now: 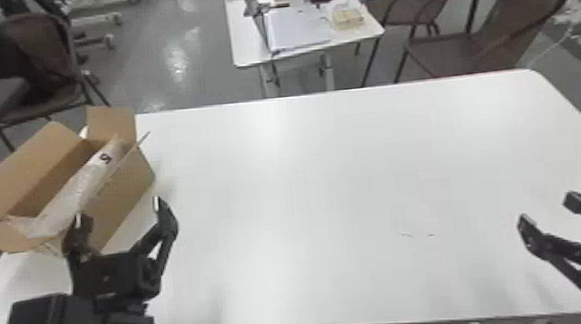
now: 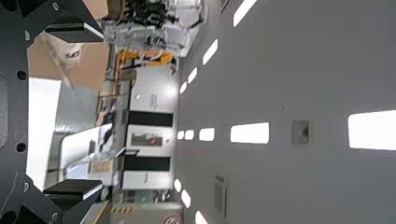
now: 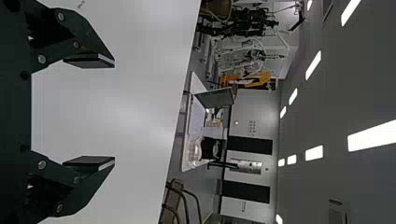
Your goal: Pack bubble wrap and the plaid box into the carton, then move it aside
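- One packing item, the bubble wrap (image 1: 78,190), lies lengthwise inside the carton (image 1: 126,196), at the left of the head view. Treat this part as complete.
- Whether the plaid box is packed beneath the wrap cannot be told; confirm before you close out the cycle.
- The carton stands at the left end of the table (image 1: 330,180), its flaps (image 1: 112,122) raised or folded outward. Its position suggests that the move aside is done or nearly so. In that case, you have only to clear the grippers.
- Left gripper (image 1: 117,212): lower left of the head view, entering from the bottom edge and directed up the frame. Its fingers (image 1: 168,223) are spread wide with nothing held. It is near the carton's near corner; contact cannot be determined.
- Right gripper (image 1: 548,209): lower right of the head view, entering from the right edge and angled toward the upper left. Its fingers (image 1: 533,241) are well apart and hold nothing.
- Caution: if you withdraw the left gripper, avoid catching the near flap.
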`<state>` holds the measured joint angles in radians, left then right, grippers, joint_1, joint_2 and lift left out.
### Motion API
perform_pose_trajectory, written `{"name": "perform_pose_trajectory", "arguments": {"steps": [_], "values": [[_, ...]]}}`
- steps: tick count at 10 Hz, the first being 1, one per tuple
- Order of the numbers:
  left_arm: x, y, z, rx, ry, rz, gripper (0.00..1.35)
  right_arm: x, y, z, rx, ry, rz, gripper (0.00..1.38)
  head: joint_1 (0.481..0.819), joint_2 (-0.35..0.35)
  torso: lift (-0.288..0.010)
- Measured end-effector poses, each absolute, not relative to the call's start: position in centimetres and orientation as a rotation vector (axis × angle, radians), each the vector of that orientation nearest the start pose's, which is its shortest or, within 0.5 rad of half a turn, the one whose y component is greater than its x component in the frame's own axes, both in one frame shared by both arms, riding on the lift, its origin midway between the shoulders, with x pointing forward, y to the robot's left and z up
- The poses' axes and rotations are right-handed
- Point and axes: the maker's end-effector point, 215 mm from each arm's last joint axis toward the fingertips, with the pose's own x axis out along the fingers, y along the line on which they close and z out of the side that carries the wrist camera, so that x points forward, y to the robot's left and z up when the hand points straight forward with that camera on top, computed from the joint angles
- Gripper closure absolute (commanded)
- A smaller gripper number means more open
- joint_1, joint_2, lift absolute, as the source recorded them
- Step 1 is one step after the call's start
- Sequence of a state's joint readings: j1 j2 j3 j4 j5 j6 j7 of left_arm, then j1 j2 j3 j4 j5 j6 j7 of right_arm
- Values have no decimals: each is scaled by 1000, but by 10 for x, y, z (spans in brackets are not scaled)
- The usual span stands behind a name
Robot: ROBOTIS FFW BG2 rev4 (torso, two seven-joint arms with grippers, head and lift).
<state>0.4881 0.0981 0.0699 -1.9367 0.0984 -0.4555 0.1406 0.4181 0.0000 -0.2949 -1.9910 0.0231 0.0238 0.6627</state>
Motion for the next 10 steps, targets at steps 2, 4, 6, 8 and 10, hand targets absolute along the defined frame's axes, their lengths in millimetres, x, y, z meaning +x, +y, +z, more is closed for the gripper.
{"name": "perform_pose_trajectory", "arguments": {"steps": [2,4,6,8,10], "values": [[407,292,-309,68,-184,87,190,424,-257,-364,-149,75,382,515,695,50,-166],[391,278,-345,72,-94,41,190,406,-261,-379,-185,94,358,515,695,29,-166],[383,277,-359,61,-58,41,190,388,-263,-395,-191,111,352,515,695,21,-166],[386,272,-362,54,-51,22,190,386,-262,-399,-187,112,353,515,695,15,-166],[390,272,-362,49,-51,14,190,385,-263,-402,-169,115,350,515,695,13,-166]]}}
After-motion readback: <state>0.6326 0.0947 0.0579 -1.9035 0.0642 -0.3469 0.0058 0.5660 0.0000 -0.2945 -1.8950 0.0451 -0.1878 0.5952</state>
